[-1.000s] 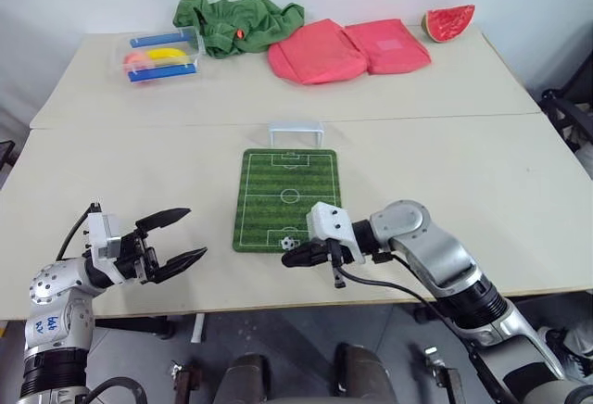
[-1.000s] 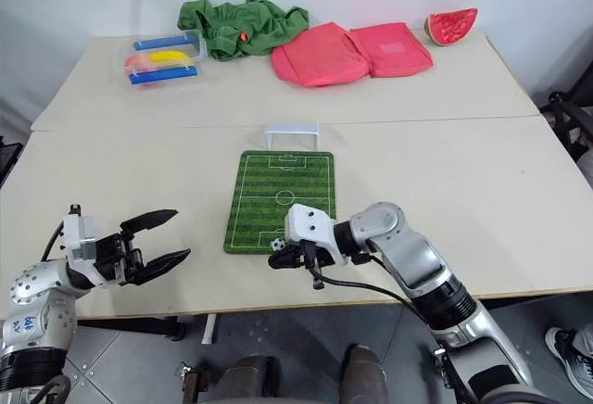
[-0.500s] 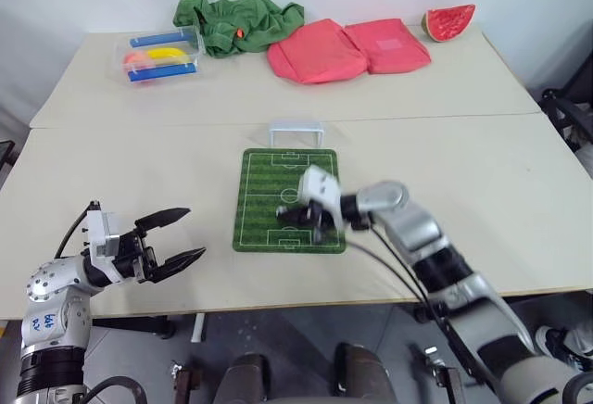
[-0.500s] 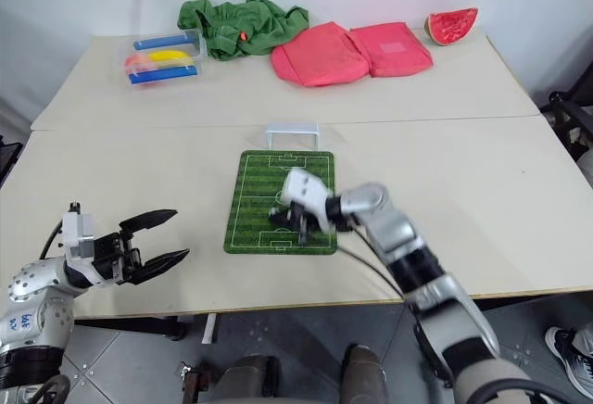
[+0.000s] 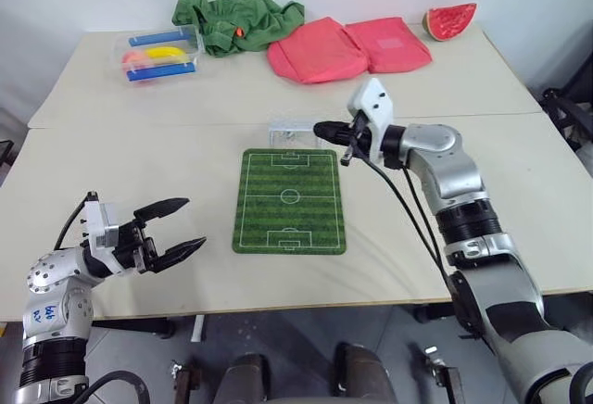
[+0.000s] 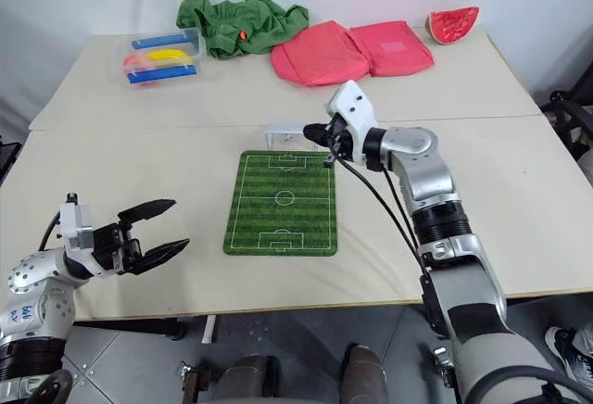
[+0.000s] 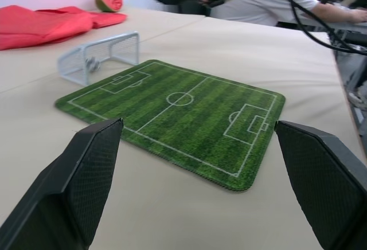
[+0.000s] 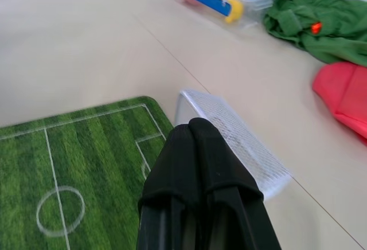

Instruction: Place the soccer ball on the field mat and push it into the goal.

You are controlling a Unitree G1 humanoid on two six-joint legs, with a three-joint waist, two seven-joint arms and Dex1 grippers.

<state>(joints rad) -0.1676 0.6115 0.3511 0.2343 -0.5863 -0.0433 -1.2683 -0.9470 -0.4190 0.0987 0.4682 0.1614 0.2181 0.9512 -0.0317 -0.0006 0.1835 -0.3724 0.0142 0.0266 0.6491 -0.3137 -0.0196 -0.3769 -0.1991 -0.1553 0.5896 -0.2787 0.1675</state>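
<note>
The green field mat [image 5: 289,200] lies flat in the middle of the near table. The white goal [image 5: 295,132] stands at the mat's far end. In the left wrist view the soccer ball [image 7: 92,62] rests inside the goal [image 7: 100,55], against its netting. My right gripper [image 5: 318,131] is shut and empty, level, with its tips just beside the goal's right post, above the mat's far right corner. My left gripper [image 5: 193,222] hovers open and empty over the table to the left of the mat, pointing toward it.
On the far table lie a green cloth [image 5: 239,17], red cloths [image 5: 347,47], a watermelon slice [image 5: 448,20] and a clear box of coloured items [image 5: 159,55]. A seam runs between the two tables just behind the goal. Cables hang from my right wrist.
My right gripper has swept from the mat's near end along the pitch up to the goal. The ball has left the near penalty area and now lies in the goal. The left arm has kept still.
</note>
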